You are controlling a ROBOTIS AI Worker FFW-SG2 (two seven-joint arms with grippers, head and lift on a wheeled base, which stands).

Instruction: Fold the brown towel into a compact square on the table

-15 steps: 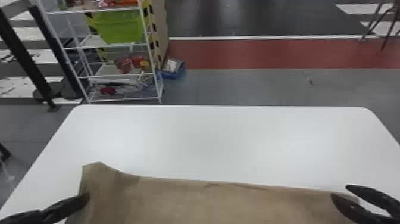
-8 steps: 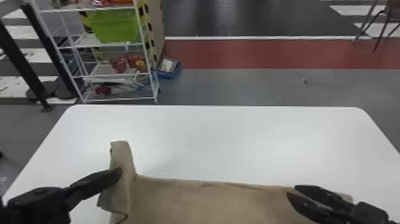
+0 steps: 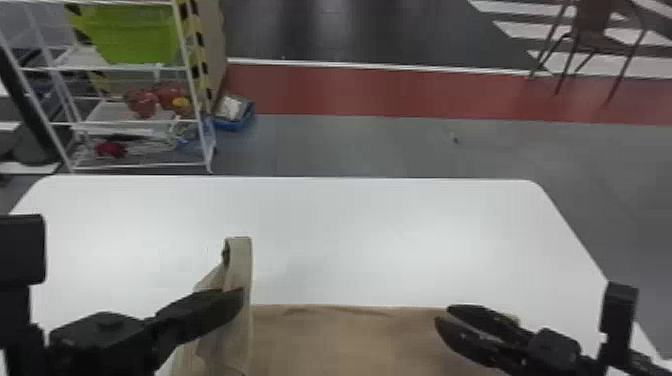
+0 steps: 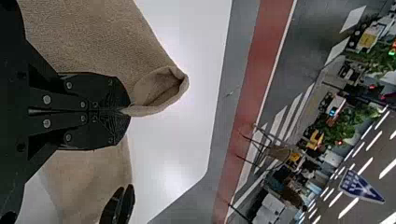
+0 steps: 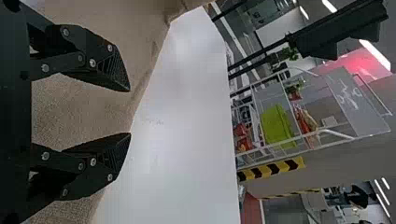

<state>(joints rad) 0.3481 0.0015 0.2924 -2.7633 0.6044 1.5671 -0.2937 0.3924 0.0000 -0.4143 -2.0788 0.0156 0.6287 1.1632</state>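
Left end effector [image 3: 239, 296], brown towel [image 3: 345, 340] between fingertips

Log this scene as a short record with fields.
Towel: brown, not yet a square; left side lifted, the rest spread out
Left gripper: shut on the towel, a flap past its fingertips
Right gripper: partly open, at the towel's right part
Table: white
Behind: shelf with green bin, left; chair, right

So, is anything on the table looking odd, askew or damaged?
Nothing looks spilled or damaged. Only the towel sits unevenly: its left end stands up, pinched by the left gripper, which fits the folding.
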